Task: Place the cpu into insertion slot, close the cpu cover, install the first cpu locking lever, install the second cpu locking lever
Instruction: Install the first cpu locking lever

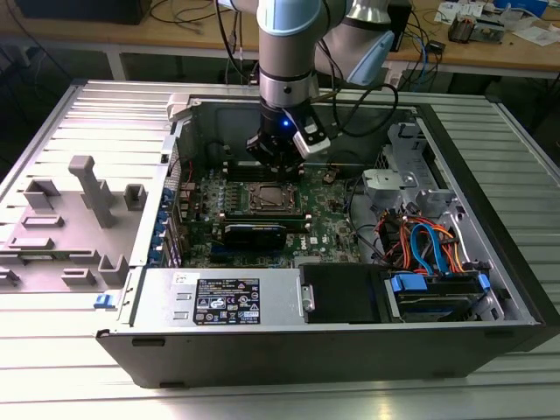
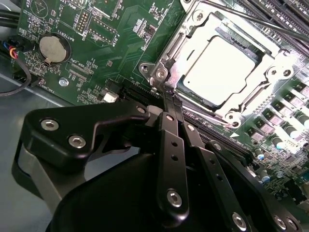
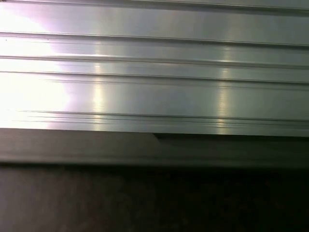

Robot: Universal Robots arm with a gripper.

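I am looking at the cpu, a pale silver square, sitting inside the insertion slot on the green motherboard. The cpu cover is lying closed over it, framing the chip through its cut-out. A thin locking lever is crossing the far edge of the slot.

I am holding the gripper at the slot's near corner. Its black fingers are drawn together to a narrow point, gripping nothing that I can make out, with the tip seeming to touch or nearly touch the metal by the corner screw.

My worry, as a judgement: if the tip is sliding off the thin lever wire, it could be scraping the board or jabbing the black connector just beside the slot.

Near the slot, a coin battery is sitting on the board. In the exterior view, the arm is reaching down into the open computer case, with bundled blue and orange cables lying well apart from the slot.
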